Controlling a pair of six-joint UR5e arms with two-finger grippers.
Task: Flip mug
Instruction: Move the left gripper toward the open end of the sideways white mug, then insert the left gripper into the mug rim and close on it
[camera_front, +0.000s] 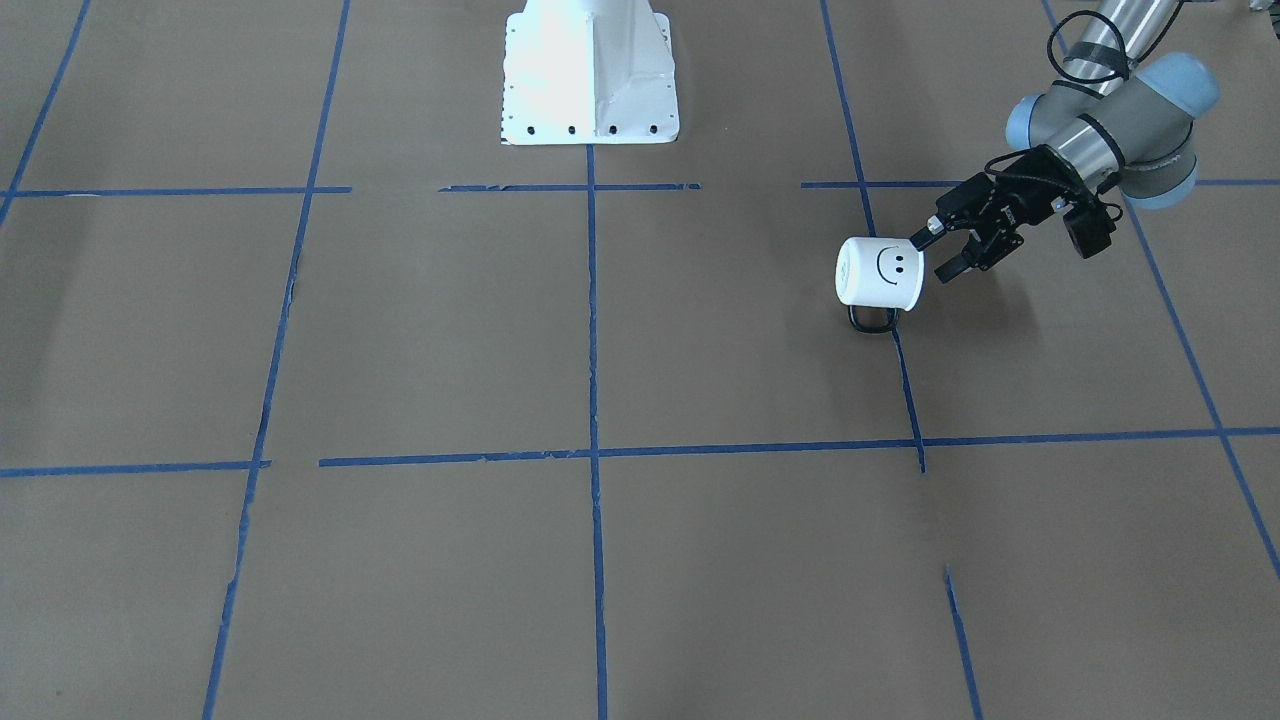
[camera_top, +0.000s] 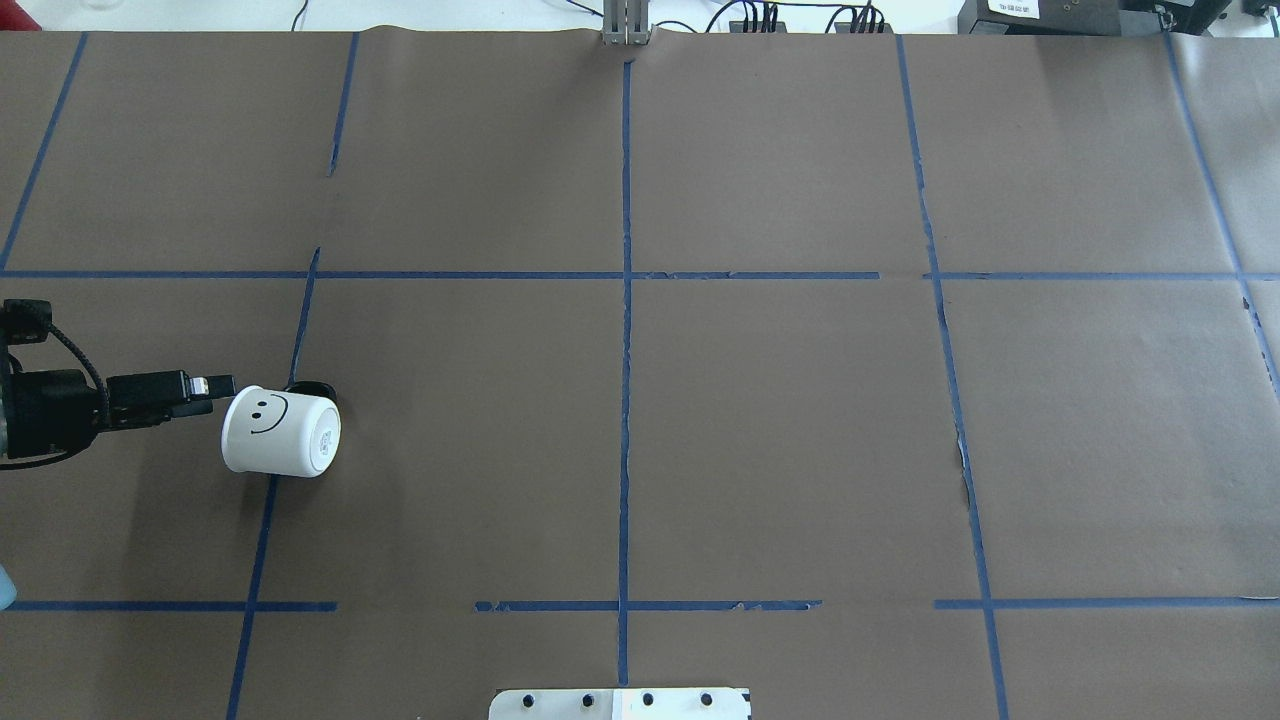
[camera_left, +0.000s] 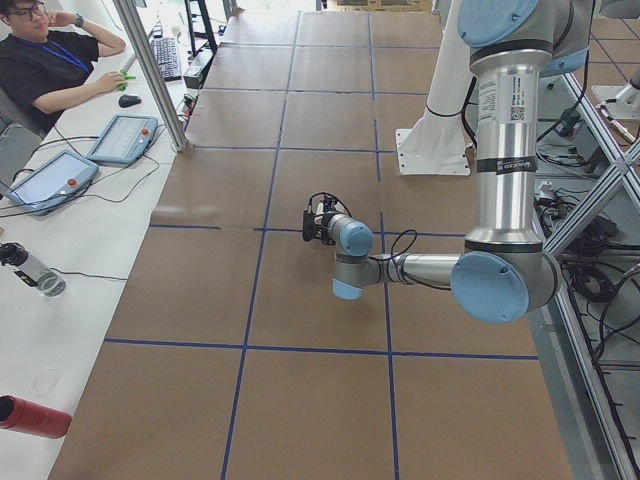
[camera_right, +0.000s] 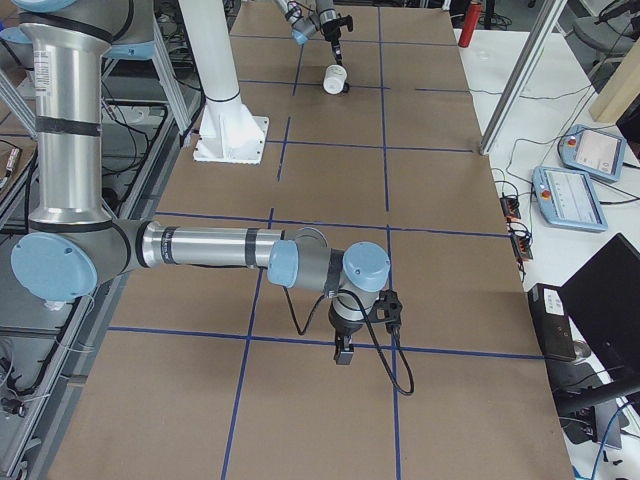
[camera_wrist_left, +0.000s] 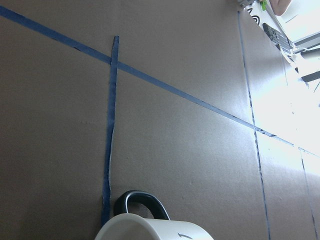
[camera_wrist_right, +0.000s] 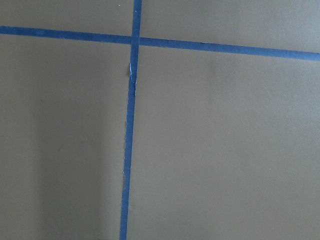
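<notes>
The white mug (camera_front: 880, 272) with a black smiley face lies on its side on the brown paper, at the table's left. It also shows in the overhead view (camera_top: 282, 432). Its black loop handle (camera_front: 872, 318) rests against the table and its open end faces my left gripper (camera_front: 937, 251). That gripper is open, level with the mug's mouth, with one fingertip (camera_top: 212, 385) at the rim. In the left wrist view the mug's rim (camera_wrist_left: 155, 227) and handle fill the bottom edge. My right gripper (camera_right: 343, 352) hangs low over the paper far from the mug; I cannot tell whether it is open or shut.
The white robot base (camera_front: 590, 70) stands at the table's middle edge. Blue tape lines (camera_top: 626, 300) grid the brown paper. An operator (camera_left: 40, 60) sits at a side table with tablets (camera_left: 125, 138) beyond the far edge.
</notes>
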